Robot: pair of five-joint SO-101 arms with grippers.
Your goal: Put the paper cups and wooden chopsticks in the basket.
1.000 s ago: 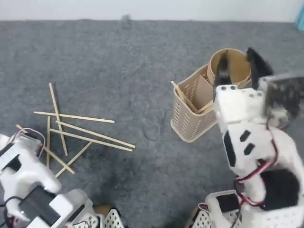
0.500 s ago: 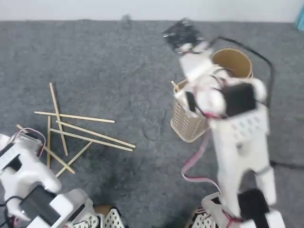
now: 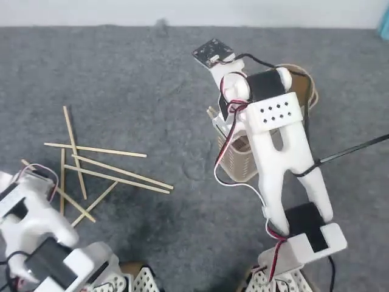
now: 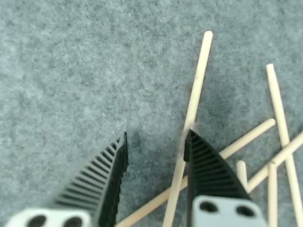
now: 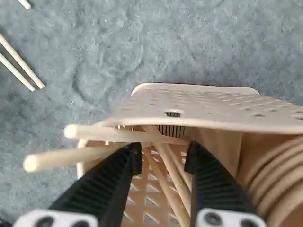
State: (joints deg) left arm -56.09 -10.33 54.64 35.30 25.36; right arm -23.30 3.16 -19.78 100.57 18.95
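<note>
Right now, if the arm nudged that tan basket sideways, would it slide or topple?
Probably topple: the basket looks tall for its narrow base, and the grey mat seems fuzzy enough to catch its bottom edge. Its perforated walls suggest it is light, so a small push might shift it. The chopsticks leaning out one side may add lean.

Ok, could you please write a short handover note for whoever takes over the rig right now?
Left pincer: open, empty, low over the loose chopsticks on the grey mat.
Right pincer: open, empty, above the basket.
Done: several chopsticks lie in the basket; a paper cup appears to sit at one end of it.
Left: roughly seven loose chopsticks to collect.
</note>
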